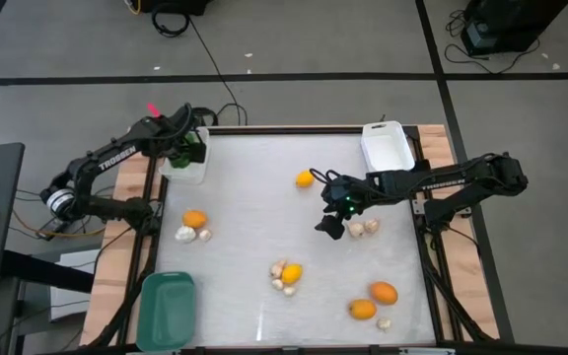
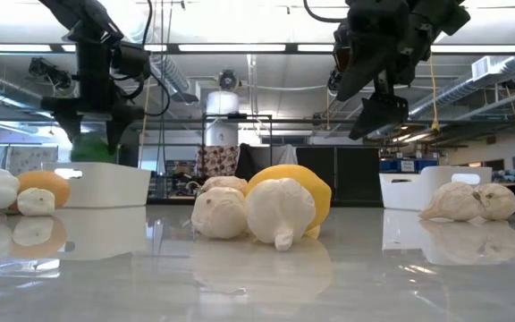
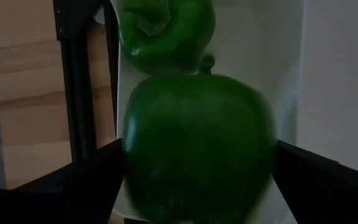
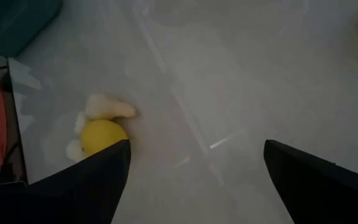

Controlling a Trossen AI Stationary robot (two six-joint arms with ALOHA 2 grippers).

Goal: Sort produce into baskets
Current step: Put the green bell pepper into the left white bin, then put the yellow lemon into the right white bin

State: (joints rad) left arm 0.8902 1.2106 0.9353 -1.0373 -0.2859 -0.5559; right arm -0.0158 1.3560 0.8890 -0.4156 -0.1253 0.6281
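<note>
Green peppers sit in the left white bin, with the left gripper right above it, jaws apart around the nearer pepper. Right gripper hangs over the worktop just beside two garlic bulbs, jaws apart and empty.

Bench: pale top, wood-edged | far corners: two white bins | near-left corner: teal bin | loose on top: orange fruits, yellow fruits, whitish garlic bulbs, scattered in clusters from left edge to near-right corner.
</note>
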